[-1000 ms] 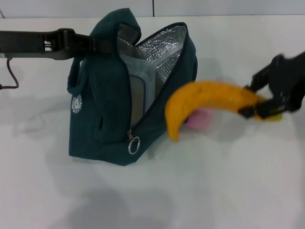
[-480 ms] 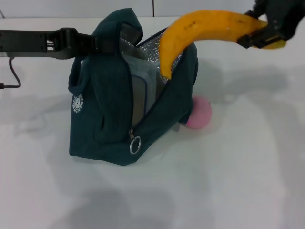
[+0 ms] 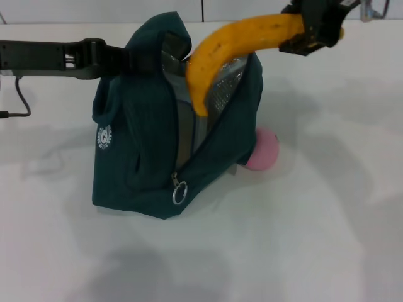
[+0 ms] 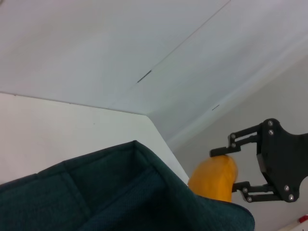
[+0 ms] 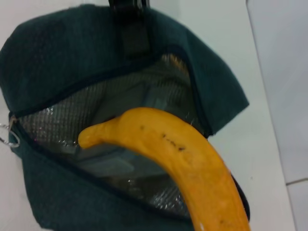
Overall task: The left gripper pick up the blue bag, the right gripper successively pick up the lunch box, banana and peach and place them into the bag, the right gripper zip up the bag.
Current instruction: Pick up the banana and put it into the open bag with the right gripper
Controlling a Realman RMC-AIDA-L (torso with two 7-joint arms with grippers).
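Observation:
The blue bag [image 3: 138,151] stands open on the white table, its foil lining [image 3: 227,85] showing. My left gripper [image 3: 135,60] holds the edge of the bag's opening from the left. My right gripper [image 3: 315,28] is shut on the banana [image 3: 233,47] and holds it above the bag's opening, tip pointing down toward it. The right wrist view shows the banana [image 5: 183,159] over the open bag [image 5: 57,62] with the lunch box [image 5: 120,163] inside. The lunch box edge [image 3: 186,126] shows through the opening. The peach [image 3: 263,150] lies on the table behind the bag's right side.
The bag's ring zipper pull [image 3: 179,192] hangs at the bottom of the open front edge. A black cable [image 3: 19,100] runs at the far left. The right gripper also shows in the left wrist view [image 4: 269,166].
My right gripper has lifted the banana up and leftward, bringing its tip over the bag's opening. The bag, the left arm and the peach have stayed put.

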